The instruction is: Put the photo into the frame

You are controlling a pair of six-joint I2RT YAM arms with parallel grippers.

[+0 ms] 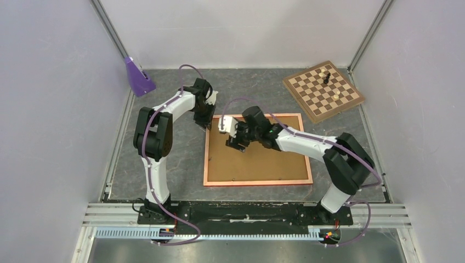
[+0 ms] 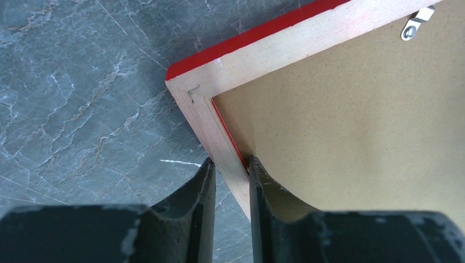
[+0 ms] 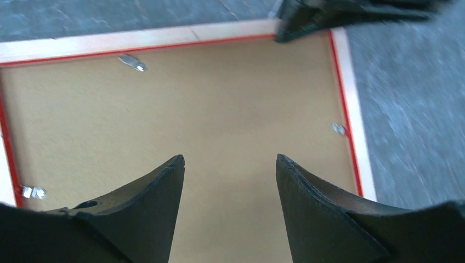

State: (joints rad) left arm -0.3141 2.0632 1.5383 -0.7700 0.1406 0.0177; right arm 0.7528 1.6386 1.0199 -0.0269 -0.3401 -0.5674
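The frame (image 1: 255,182), laid face down at centre with its long side left-to-right, is pinched near its upper-left corner by the left pincer (image 2: 230,164), the right pincer (image 3: 230,164) spread above its backing (image 1: 263,161); the photo is unseen.

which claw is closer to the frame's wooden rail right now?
Left. The left claw pinches the frame on its side rail near a corner, one finger on each side. The right claw hangs open over the backing board, inside the rails.

Grey marbled tabletop (image 1: 257,82) w/ plain white walls (image 1: 236,27) on 3 sides.
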